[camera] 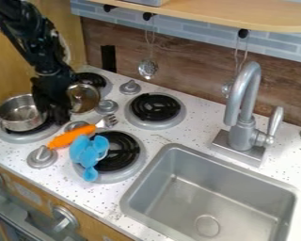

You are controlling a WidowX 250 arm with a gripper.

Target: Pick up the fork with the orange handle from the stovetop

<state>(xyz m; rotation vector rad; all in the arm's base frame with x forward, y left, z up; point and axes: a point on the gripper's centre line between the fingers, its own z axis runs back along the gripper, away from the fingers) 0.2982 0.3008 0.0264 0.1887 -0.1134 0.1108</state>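
The black gripper (52, 103) hangs at the left side of the stove, pointing down between two metal items. On its left, close beside it, stands a small silver pot (19, 113) on the front-left burner. At its right side a round, shiny lid-like piece (83, 98) is tilted up, close against the gripper; whether it is gripped cannot be told. An orange-handled fork (71, 136) lies to the lower right, its metal tines toward the back. Overlapping the front burner is a light blue plush toy.
Black coil burners (155, 108) and grey knobs (42, 156) dot the speckled white counter. To the right are a grey sink (206, 197) and a tall faucet (243, 113). Utensils (148, 69) hang from hooks under a wooden shelf (241, 13) at the back.
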